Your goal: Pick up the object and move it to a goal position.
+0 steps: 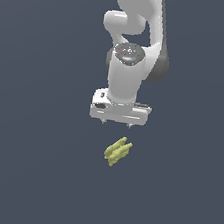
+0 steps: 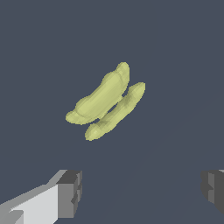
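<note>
Hovering: tool [image 1: 117, 123] spread wide | object [image 1: 117, 151] apart, seemingly unobstructed

One object [image 1: 117, 151], one arm [image 1: 130, 51], one gripper [image 1: 117, 123].

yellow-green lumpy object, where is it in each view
Exterior view: the yellow-green object lies just below the middle of the picture, under the open white gripper, not touching it.
Wrist view: the object lies near the middle, beyond the fingertips.
Shared landmark: the gripper's two fingers.
</note>
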